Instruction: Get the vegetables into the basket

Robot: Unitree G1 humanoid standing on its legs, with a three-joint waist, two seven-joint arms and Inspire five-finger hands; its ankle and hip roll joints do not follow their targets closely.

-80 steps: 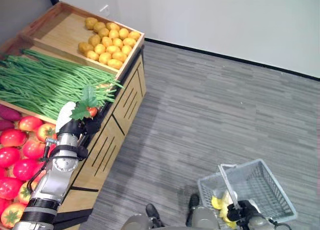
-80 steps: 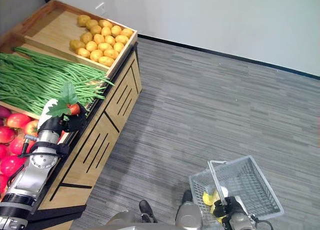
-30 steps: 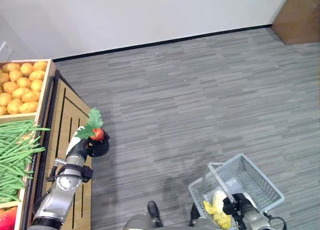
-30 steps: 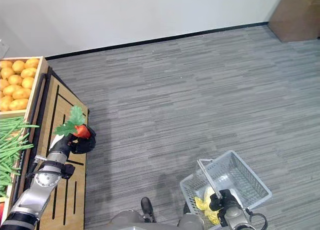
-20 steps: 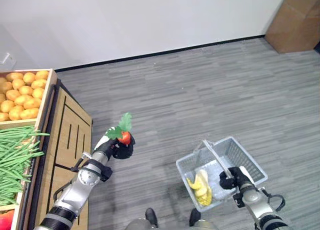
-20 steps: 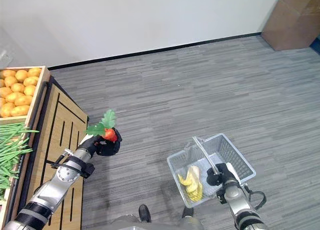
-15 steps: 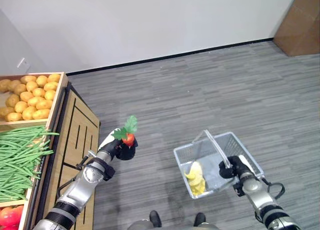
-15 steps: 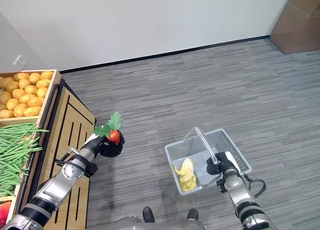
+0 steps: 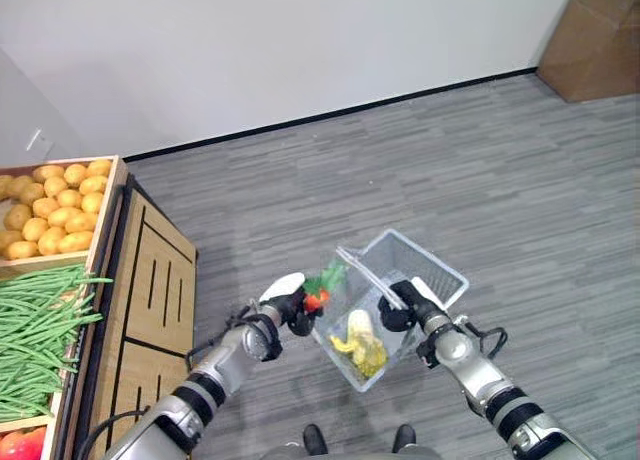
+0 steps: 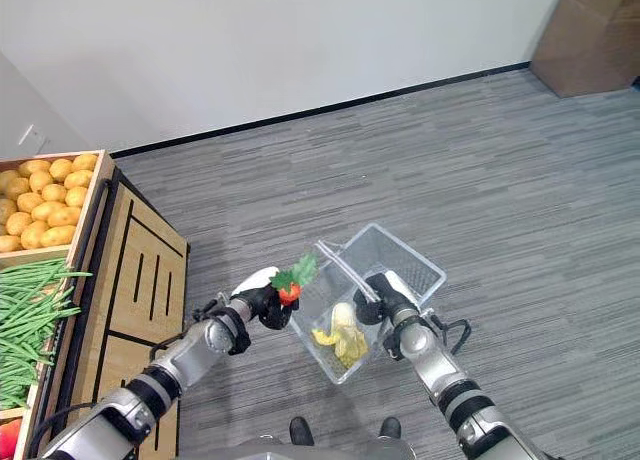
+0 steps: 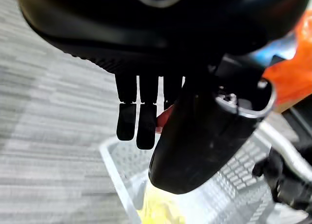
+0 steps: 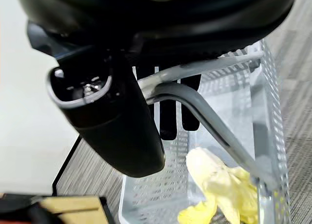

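While half a second earlier they were apart, the left hand, gripping a red leafy-topped radish, had reached the grey wire basket, whose handle the right hand clasped.

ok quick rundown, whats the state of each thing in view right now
left hand: shut on the red vegetable, at the basket's rim
red vegetable: held above the basket's edge, leafy top up, not yet released
right hand: shut on the basket's handle
basket: lifted off the floor, tilted, handle up
yellow vegetable: lying inside the basket
green beans: piled in the stand's tray
potatoes: heaped in their wooden tray
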